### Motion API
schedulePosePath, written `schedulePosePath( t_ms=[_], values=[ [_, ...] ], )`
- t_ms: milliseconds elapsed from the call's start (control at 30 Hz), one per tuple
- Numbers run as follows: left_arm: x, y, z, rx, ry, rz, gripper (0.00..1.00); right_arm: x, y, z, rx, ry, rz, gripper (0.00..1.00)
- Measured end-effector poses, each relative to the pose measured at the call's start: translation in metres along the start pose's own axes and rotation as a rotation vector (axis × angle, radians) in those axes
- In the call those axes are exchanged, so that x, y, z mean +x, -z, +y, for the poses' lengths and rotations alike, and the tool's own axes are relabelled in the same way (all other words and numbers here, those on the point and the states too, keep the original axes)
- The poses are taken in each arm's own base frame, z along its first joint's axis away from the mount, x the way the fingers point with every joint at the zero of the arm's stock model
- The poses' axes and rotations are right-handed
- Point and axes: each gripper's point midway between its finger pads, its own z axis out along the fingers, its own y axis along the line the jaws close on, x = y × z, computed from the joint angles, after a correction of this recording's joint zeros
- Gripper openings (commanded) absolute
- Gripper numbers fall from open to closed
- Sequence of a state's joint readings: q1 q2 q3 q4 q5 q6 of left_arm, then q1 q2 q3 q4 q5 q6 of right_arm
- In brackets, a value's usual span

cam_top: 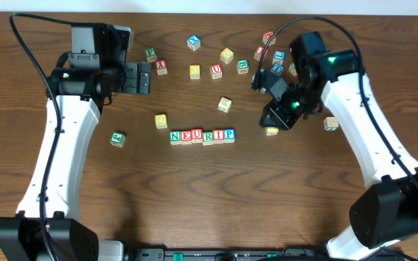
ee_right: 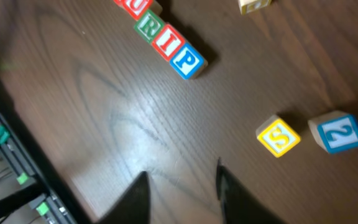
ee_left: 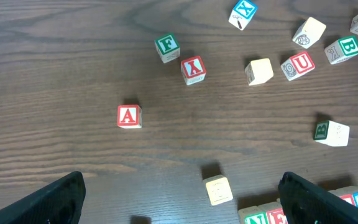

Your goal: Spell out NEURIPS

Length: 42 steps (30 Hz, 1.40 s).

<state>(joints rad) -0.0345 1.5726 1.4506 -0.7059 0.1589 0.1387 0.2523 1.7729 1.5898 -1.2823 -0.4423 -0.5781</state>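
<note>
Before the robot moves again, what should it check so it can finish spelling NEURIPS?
1. The row reads N, E, U, R, I, P in order: ok.
2. S is in the row: not ok. The yellow S cube lies apart from the P cube.
3. The spot after the P is free: ok.
4. The right gripper is empty, jaws apart: ok.
5. The S sits between its fingers: not ok, it lies off to one side.
6. The blue 2 cube is clear of the S: not ok, it lies close beside.
7. The left gripper is open and empty: ok.
</note>
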Motion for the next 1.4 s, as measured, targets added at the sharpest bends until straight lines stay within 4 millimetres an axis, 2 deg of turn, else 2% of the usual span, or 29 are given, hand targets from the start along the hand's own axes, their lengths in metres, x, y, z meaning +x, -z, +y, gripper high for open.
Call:
schedulePosePath(
  t_ms=[133,233,333,433,600,867,933,967,1000,1067,1400],
  values=[
    [0.000,0.000,0.000,0.000,0.000,0.001,0.98,0.013,-0.020,-0.005,-0.021,-0.013,0.013,0.40],
    [0.000,0.000,0.000,0.000,0.000,0.000,0.98,0.024,-0.028,-0.009,-0.029,-0.034,0.028,0.56],
    [0.000,0.000,0.000,0.000,0.000,0.000,0.98,0.029,-0.034,-0.011,-0.032,-0.040,0.035,0.56],
    [0.000,0.000,0.000,0.000,0.000,0.000,0.98,0.030,-0.037,-0.013,-0.031,-0.042,0.032,0.61],
    [0.000,0.000,0.000,0.000,0.000,0.000,0.98,0.027,-0.037,-0.021,0.005,-0.033,0.022,0.55],
    [0.000,0.000,0.000,0.000,0.000,0.000,0.98,0.037,-0.034,-0.045,0.143,-0.074,0.082,0.60],
    [0.000,0.000,0.000,0.000,0.000,0.000,0.98,0.041,-0.033,-0.051,0.175,-0.092,0.100,0.54],
    [0.000,0.000,0.000,0.000,0.000,0.000,0.97,0.042,-0.032,-0.053,0.192,-0.103,0.109,0.47],
    [0.000,0.000,0.000,0.000,0.000,0.000,0.97,0.044,-0.031,-0.056,0.212,-0.119,0.119,0.33],
    [0.000,0.000,0.000,0.000,0.000,0.000,0.98,0.047,-0.030,-0.060,0.236,-0.143,0.128,0.20],
    [0.000,0.000,0.000,0.000,0.000,0.000,0.98,0.050,-0.029,-0.071,0.307,-0.239,0.131,0.10]
  ],
)
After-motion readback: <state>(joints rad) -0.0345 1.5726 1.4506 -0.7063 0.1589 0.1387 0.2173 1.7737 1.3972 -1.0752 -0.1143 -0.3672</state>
